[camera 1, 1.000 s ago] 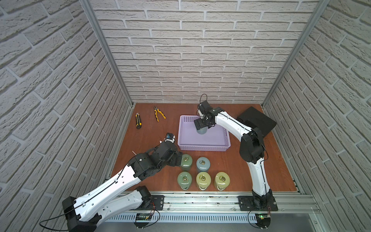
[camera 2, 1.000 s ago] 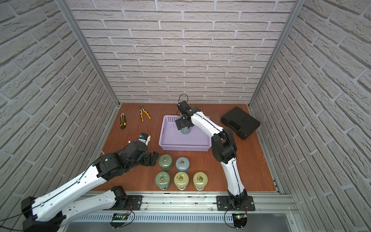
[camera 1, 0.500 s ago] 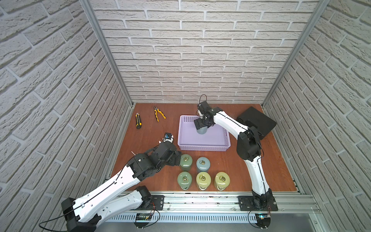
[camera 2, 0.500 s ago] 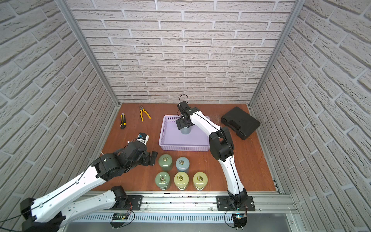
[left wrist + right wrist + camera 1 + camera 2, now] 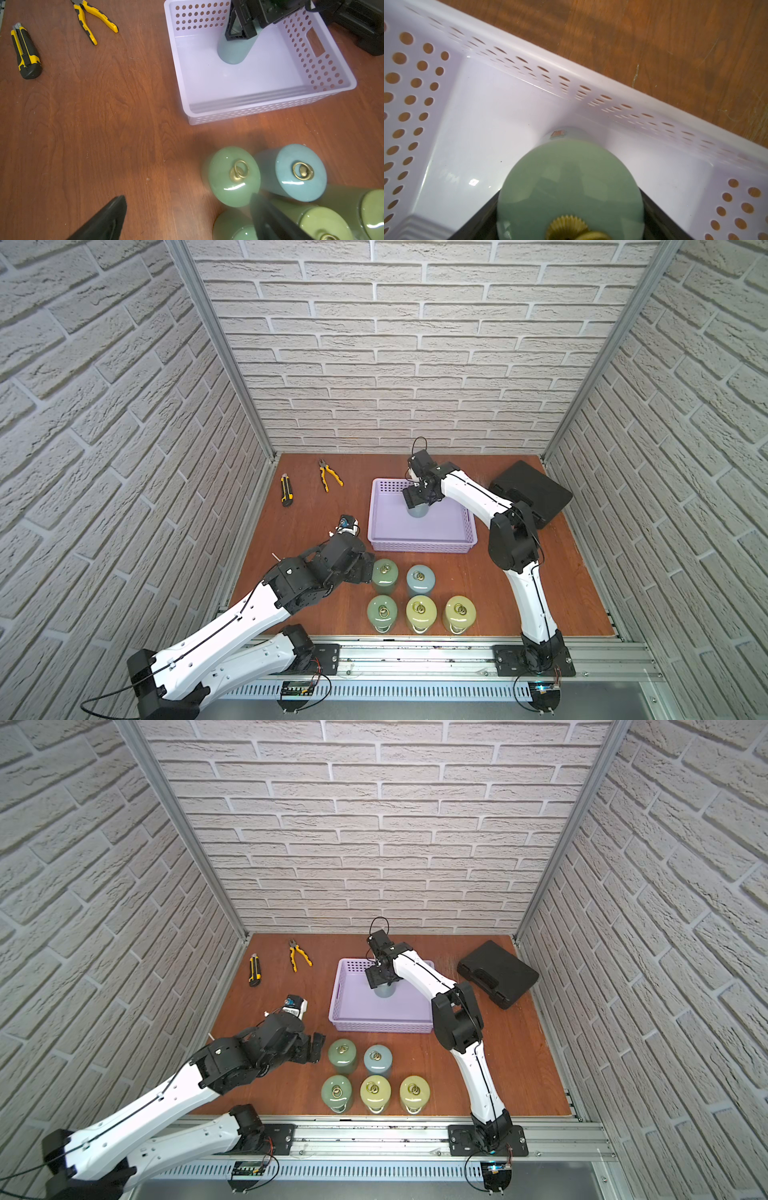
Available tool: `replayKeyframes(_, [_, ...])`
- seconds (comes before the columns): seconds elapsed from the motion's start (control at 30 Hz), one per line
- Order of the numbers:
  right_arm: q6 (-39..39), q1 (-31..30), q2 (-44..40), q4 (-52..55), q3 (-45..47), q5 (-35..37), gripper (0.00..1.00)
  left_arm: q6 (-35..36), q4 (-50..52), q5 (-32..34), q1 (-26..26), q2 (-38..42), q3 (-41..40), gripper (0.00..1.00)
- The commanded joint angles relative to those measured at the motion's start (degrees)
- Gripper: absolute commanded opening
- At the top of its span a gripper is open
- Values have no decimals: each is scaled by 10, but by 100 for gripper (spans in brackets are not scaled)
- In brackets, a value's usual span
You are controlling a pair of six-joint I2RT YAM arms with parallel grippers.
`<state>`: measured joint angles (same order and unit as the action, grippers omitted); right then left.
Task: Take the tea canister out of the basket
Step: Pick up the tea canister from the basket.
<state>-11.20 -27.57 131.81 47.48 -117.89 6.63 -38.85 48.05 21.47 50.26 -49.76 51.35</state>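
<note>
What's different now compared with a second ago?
Barely anything. The right arm's elbow shifted slightly toward the basket, while the right claw stayed down around the tea canister inside it; a firm grip isn't clear. The open left claw, the five canisters outside and the pliers kept their places.

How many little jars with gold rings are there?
6. Five stand on the table near the basket: a green canister and a blue canister nearest it, another green canister and two yellow-green canisters a row farther. The sixth canister stands inside the basket. None seems hidden.
</note>
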Motion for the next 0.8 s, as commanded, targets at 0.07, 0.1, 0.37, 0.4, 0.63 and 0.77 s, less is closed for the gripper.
replayKeyframes(0.07, [-7,6,10,0,-18,-2,67,-5,0,10,-4,6,-6,98])
replayKeyframes(0.1, [-7,6,10,1,-19,-2,63,-5,-1,11,-4,5,-6,98])
replayKeyframes(0.37, [-9,6,-11,12,-31,-6,49,-5,-2,17,-5,8,-6,98])
replayKeyframes(0.4, [-9,6,-14,13,-32,-6,48,-5,-3,19,-5,8,-6,98])
replayKeyframes(0.63, [-12,7,-47,29,-36,-3,47,4,-26,24,-6,8,-12,98])
replayKeyframes(0.77, [-12,6,-67,44,-36,-1,46,7,-33,23,-7,6,-14,98])
